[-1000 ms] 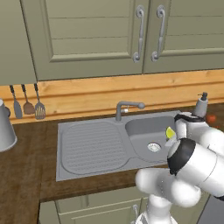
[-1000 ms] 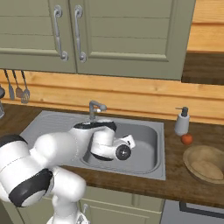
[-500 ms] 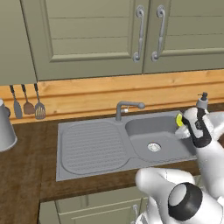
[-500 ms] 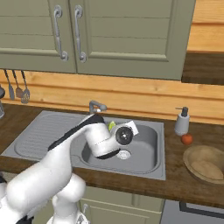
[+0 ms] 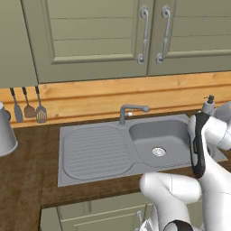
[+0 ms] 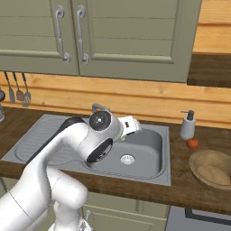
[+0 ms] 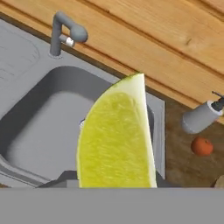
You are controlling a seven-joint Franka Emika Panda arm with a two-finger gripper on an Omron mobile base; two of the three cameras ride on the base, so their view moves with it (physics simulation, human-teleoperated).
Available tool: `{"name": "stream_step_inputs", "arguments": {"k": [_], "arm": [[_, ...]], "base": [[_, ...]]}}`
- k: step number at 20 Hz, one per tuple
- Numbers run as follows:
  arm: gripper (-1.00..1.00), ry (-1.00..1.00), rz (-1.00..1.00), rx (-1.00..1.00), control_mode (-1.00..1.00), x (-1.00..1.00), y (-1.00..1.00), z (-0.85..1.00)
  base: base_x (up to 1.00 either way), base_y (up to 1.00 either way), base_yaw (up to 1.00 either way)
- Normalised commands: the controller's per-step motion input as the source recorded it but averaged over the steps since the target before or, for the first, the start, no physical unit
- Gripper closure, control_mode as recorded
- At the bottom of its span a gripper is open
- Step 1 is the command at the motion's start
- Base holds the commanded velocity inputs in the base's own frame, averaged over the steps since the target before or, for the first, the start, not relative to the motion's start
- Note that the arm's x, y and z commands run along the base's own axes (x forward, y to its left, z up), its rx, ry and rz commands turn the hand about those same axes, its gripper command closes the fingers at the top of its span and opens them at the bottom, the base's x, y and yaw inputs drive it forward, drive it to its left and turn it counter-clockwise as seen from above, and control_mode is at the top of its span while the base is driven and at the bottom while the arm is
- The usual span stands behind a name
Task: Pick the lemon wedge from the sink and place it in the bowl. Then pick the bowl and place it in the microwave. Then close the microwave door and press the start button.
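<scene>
A home kitchen: a grey metal sink (image 5: 135, 149) with drainboard and curved faucet (image 5: 131, 111) sits in a dark wooden counter (image 6: 198, 185). At twelve o'clock hang sage-green cabinet doors (image 5: 99, 38); utensils (image 5: 28, 106) hang at ten o'clock; a soap dispenser (image 6: 187, 126) stands at two o'clock.

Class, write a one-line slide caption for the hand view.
Lemon wedge held in the end effector above the sink basin, with faucet, soap dispenser and a small orange fruit beyond.

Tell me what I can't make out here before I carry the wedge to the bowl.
- Claw fingertips: hand view, hidden behind the lemon wedge.
- Bowl: right base view, cut by the right edge.
- Soap bottle: left base view, partly behind the arm.
</scene>
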Motion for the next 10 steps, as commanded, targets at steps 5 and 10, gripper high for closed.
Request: {"name": "stream_step_inputs", "arguments": {"k": [5, 10], "arm": [[1.00, 0.15, -0.28, -0.19, -1.00, -0.04, -0.30, 0.00], [1.00, 0.09, -0.12, -0.02, -1.00, -0.13, -0.79, 0.00]], "base": [[0.00, 0.00, 0.00], [0.00, 0.00, 0.00]]}}
